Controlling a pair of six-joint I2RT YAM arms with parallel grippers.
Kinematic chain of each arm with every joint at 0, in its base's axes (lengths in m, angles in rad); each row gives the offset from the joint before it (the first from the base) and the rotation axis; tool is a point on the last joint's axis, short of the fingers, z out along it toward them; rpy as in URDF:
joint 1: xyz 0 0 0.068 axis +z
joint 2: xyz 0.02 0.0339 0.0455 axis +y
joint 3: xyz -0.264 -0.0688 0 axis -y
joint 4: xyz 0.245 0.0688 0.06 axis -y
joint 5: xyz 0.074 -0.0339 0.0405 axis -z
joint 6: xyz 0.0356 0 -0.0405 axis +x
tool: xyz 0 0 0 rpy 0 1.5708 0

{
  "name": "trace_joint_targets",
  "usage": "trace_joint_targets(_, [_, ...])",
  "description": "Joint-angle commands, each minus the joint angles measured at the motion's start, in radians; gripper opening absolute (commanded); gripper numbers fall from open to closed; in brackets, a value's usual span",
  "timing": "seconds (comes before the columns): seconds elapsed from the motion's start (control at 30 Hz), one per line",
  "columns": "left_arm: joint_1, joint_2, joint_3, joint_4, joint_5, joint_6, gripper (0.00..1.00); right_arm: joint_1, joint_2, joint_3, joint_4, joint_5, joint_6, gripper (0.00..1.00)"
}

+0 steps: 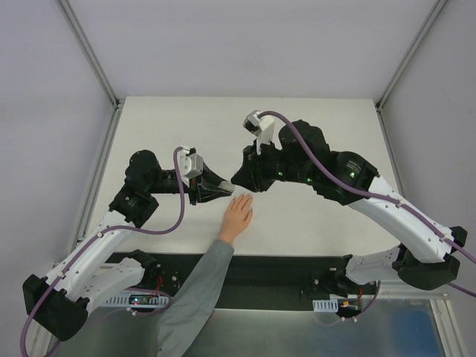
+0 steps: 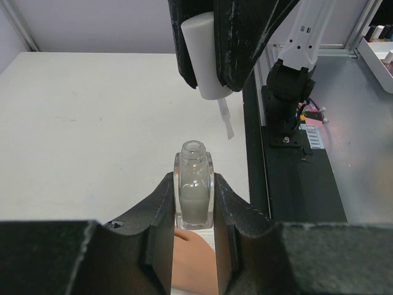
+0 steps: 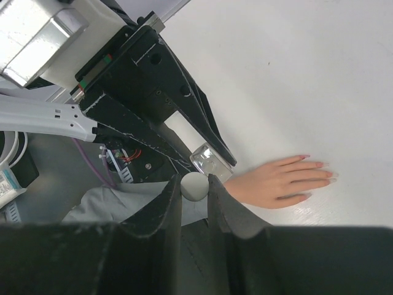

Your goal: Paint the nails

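A pale hand (image 1: 238, 216) with a grey sleeve (image 1: 195, 294) lies flat on the white table, fingers pointing away from the arm bases. In the right wrist view the hand (image 3: 276, 181) shows small pinkish nails (image 3: 330, 175) at its fingertips. My left gripper (image 1: 227, 190) is shut on a small translucent bottle (image 2: 194, 187) with an open neck, held high above the hand (image 2: 193, 264). My right gripper (image 1: 240, 178) is shut on the white brush cap (image 3: 194, 186), close above the bottle (image 3: 212, 161). The cap (image 2: 206, 58) and its thin brush (image 2: 226, 120) hang over the bottle's neck.
The black base strip (image 1: 297, 264) with the arm mounts runs along the table's near edge. Metal frame posts (image 1: 93, 56) stand at the table's back corners. A tray of small bottles (image 2: 382, 37) sits off the table beside the right arm base (image 2: 288, 92).
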Motion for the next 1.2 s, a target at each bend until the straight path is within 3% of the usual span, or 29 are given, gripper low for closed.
trace_joint_targets(0.0, [-0.009,-0.009,0.008,0.033,0.017,0.021,0.00,0.005,-0.016,0.035,0.046,0.039,-0.005,0.01])
trace_joint_targets(1.17, [-0.022,-0.033,0.007,0.026,0.023,0.027,0.00,0.005,0.028,0.041,0.086,0.047,0.004,0.01])
